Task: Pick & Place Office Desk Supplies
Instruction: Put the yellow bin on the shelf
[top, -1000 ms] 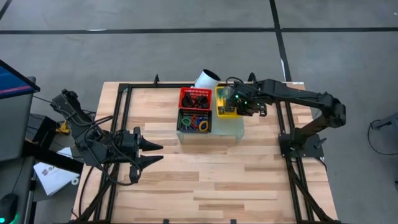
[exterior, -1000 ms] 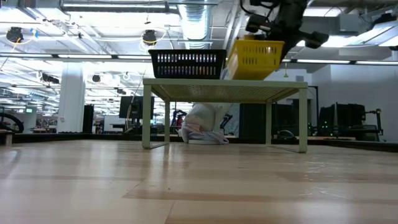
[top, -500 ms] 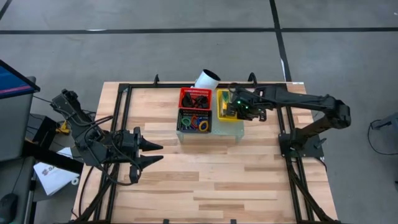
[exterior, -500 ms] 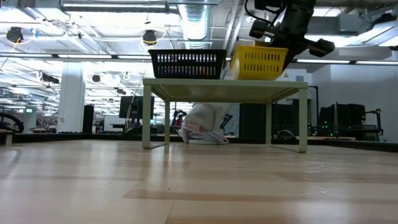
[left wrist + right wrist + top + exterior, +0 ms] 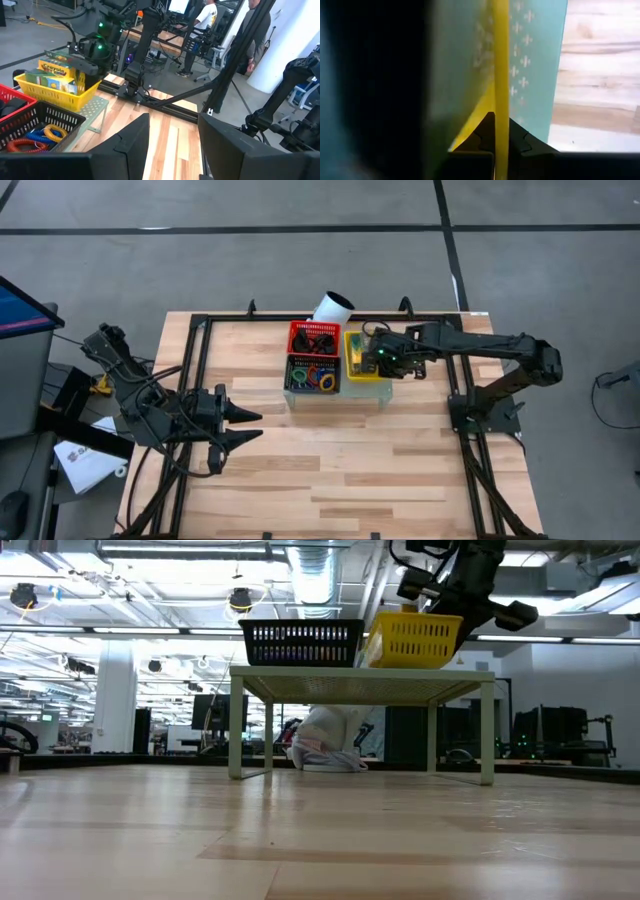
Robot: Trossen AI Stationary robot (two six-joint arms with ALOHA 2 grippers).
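A yellow basket (image 5: 360,356) holding yellow-orange crayon boxes (image 5: 58,68) is over the right part of the pale green perforated stand (image 5: 336,390). My right gripper (image 5: 384,360) is shut on it. Beside it on the stand are a red basket (image 5: 313,336) with dark clips and a black basket (image 5: 313,373) with coloured loops (image 5: 41,136). My left gripper (image 5: 250,427) waits open over the table's left half, away from the stand. My right gripper holds the yellow basket's right-hand side wall (image 5: 500,85) at its rim, one finger inside the basket and one outside. The fingers (image 5: 522,142) point steeply down from above. The basket sits tilted in the low view (image 5: 414,638), its underside at the stand's top.
A white tube (image 5: 332,307) leans behind the red basket at the stand's far side. A black frame (image 5: 200,360) runs along the table's left, far and right edges. Bare wood lies between the stand and the near edge. People stand in the room beyond.
My right gripper has sunk a little and carried the yellow basket slightly toward the table's near edge over the stand. It has stayed shut on the wall, and the basket has stayed tilted.
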